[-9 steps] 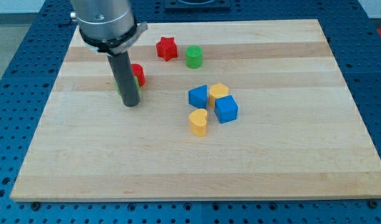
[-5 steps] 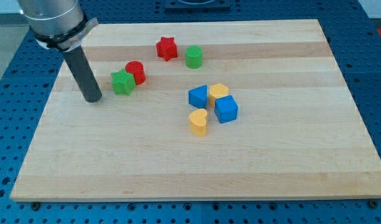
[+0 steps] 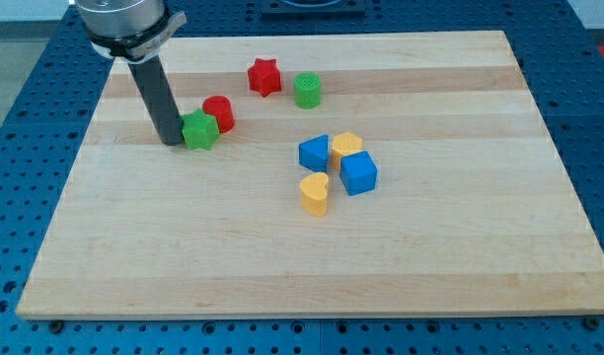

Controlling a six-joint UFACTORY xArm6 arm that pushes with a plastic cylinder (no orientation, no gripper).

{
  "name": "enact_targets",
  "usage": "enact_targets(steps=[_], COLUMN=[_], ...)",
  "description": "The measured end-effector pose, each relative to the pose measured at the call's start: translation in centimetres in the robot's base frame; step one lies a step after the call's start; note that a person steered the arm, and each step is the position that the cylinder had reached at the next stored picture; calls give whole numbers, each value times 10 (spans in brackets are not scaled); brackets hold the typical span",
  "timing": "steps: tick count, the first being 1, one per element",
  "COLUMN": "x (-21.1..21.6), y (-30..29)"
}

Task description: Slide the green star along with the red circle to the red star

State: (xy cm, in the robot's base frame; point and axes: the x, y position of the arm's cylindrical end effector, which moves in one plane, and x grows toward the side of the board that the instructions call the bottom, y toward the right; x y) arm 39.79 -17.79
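Blue perforated metal [image 3: 588, 118] frames the scene on every side, its grid of small holes showing past the edges of a pale wooden board [image 3: 312, 256]. That board has visible lengthwise grain and glued strips of slightly different tone, and it fills most of the camera view.

From my seat I see the arm's grey metal collar at the view's top left, with the straight dark rod dropping from it. My tip [image 3: 172, 141] rests on the wood just at the view's left of the green star [image 3: 199, 130], touching it or very nearly so; I cannot tell which. The rod has no jaws, so nothing is pinched.

The green star has a ribbed, matte plastic look. Against its upper right side sits the red circle [image 3: 219, 113], a short cylinder. The red star [image 3: 264, 77] lies apart from that pair, toward the view's top and right, with a green circle [image 3: 307, 90] just beside it on the right.

Near the middle of the board is a tight cluster: a blue block [image 3: 314, 152], a yellow block [image 3: 346, 144], a blue cube [image 3: 358, 173], and a yellow heart [image 3: 315, 193] slightly below them.
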Motion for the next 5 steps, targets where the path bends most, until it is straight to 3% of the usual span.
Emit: enact_targets(steps=[5], x=[-29], y=[45])
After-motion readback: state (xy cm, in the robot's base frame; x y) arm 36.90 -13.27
